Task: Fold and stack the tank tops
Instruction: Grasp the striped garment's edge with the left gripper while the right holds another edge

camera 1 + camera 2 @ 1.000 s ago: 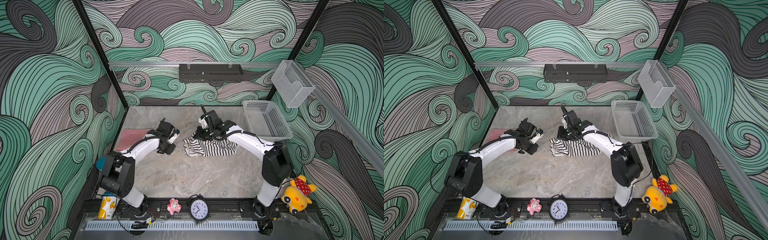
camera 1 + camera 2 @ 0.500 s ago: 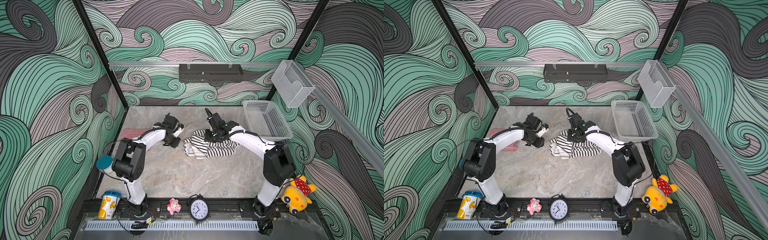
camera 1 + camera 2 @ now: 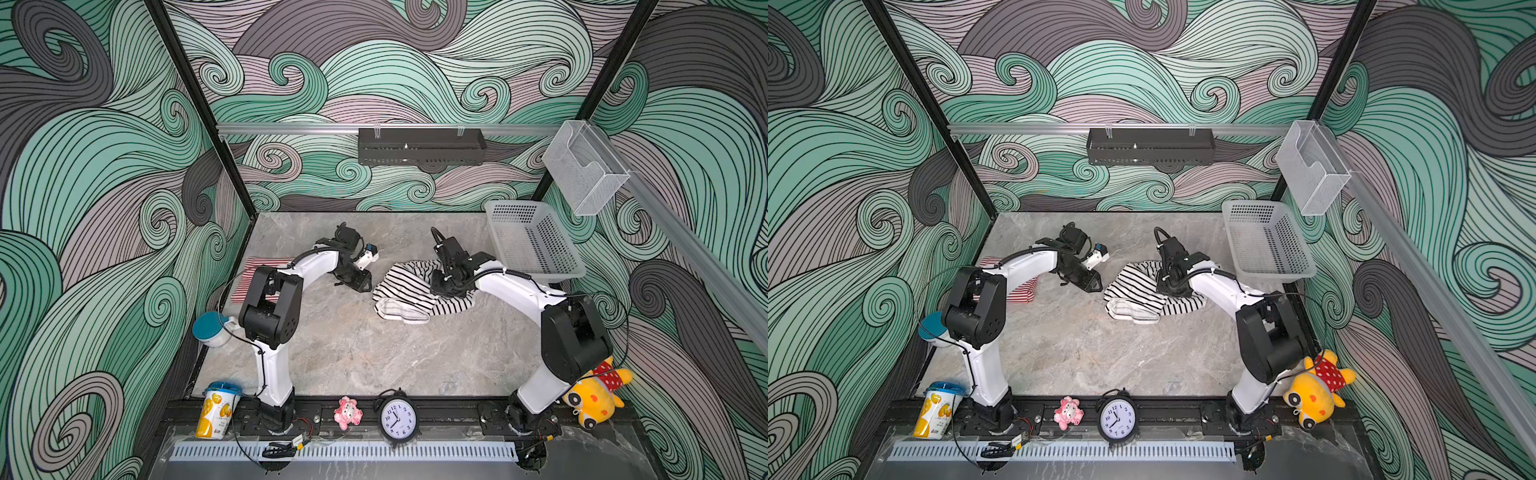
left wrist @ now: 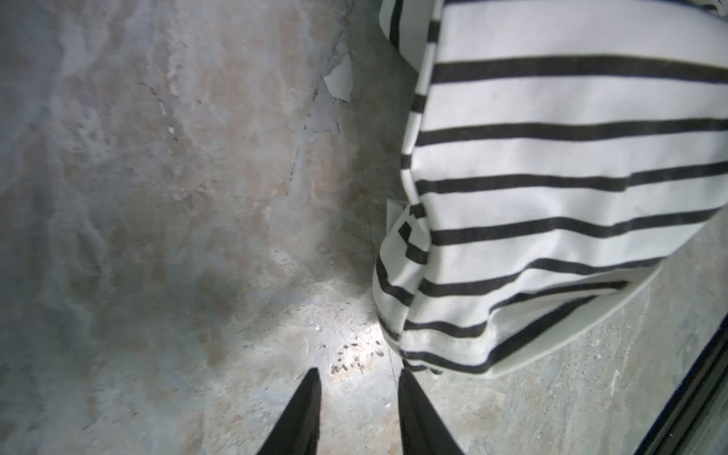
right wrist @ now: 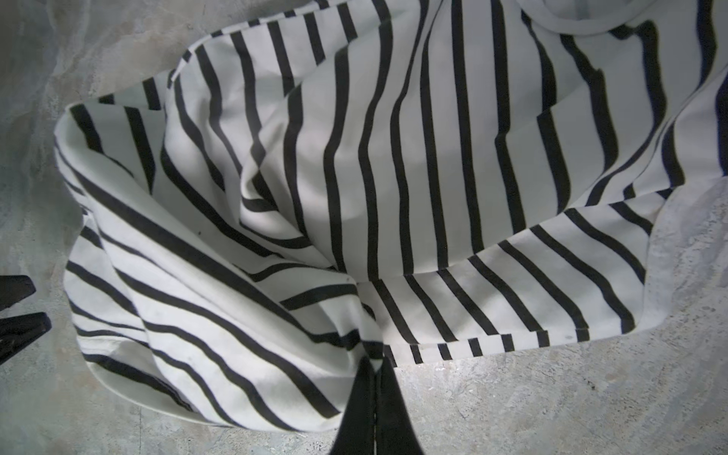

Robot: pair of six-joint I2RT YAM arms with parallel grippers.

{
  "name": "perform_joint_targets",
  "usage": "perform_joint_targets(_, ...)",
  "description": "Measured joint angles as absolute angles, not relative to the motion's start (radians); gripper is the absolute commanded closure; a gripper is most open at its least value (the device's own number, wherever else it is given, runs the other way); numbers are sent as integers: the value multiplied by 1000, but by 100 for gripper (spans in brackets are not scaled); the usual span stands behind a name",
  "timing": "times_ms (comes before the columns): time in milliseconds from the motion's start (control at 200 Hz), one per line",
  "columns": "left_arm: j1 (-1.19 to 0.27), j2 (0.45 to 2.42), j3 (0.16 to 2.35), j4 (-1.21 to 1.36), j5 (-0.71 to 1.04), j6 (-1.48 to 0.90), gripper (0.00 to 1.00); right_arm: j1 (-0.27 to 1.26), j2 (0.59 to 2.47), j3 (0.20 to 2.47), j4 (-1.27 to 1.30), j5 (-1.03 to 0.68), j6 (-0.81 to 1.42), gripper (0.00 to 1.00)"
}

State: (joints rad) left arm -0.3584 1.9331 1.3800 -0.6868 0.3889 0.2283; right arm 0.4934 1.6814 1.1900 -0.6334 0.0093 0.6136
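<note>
While my right pincer (image 5: 374, 360) pinches the black-and-white tank top (image 3: 409, 291), my left pincer (image 4: 358, 374) hangs spread and empty.

Closest to the front edge, that top lies crumpled mid-table (image 3: 353, 353), and my right fingers are pressed together on what looks like a fold near its hem. Just beside its edge, my left fingers stand apart over bare stone, apparently not touching cloth. Farther back on the left, the red-and-white tank top (image 3: 266, 266) lies flat, partly hidden under my left arm. Beyond, the white basket (image 3: 536, 274) sits in the far right corner.

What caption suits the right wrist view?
Crumpled black-and-white tank top on the tabletop, edge pinched by shut right end effector.
</note>
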Motion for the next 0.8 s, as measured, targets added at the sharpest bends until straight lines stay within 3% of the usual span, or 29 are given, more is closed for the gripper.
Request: perform_joint_targets(801,-358,2012,1419,-680,527,238,64,482,1675,1105,-564,-16,621,100)
